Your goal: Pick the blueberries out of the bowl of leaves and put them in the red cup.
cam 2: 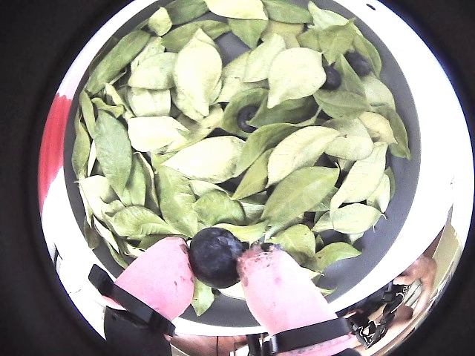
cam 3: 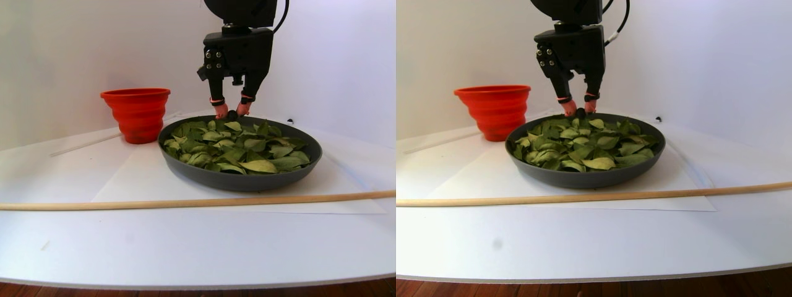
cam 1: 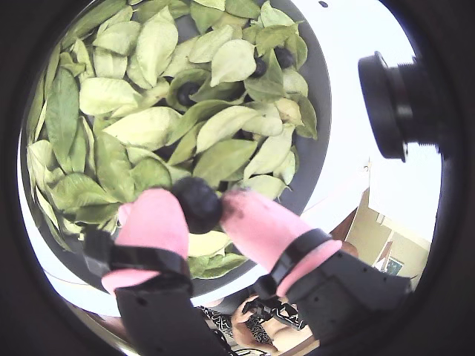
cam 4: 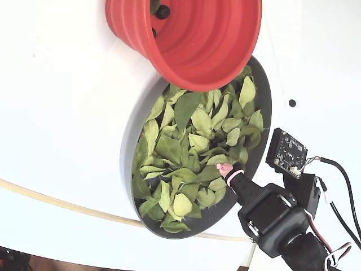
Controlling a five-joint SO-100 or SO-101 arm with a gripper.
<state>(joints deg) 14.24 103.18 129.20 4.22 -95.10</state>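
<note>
My gripper [cam 1: 199, 203] has pink-padded fingers and is shut on a dark blueberry [cam 2: 215, 256]. It holds the berry just above the leaves at the far rim of the dark grey bowl [cam 3: 241, 179]. The bowl is full of green leaves [cam 2: 215, 159]. More blueberries [cam 2: 247, 115] lie half hidden among the leaves, two of them [cam 1: 260, 67] near the opposite rim. The red cup [cam 3: 137, 114] stands left of the bowl in the stereo pair view. In the fixed view, the cup [cam 4: 197, 39] has dark berries [cam 4: 163, 11] inside. The gripper [cam 4: 224, 168] sits at the bowl's right side there.
A long wooden dowel [cam 3: 185, 202] lies across the white table in front of the bowl. A white paper sheet [cam 3: 124, 179] lies under the bowl. A second camera module [cam 1: 393, 104] rides beside the gripper. The table's front edge [cam 3: 198, 281] is near.
</note>
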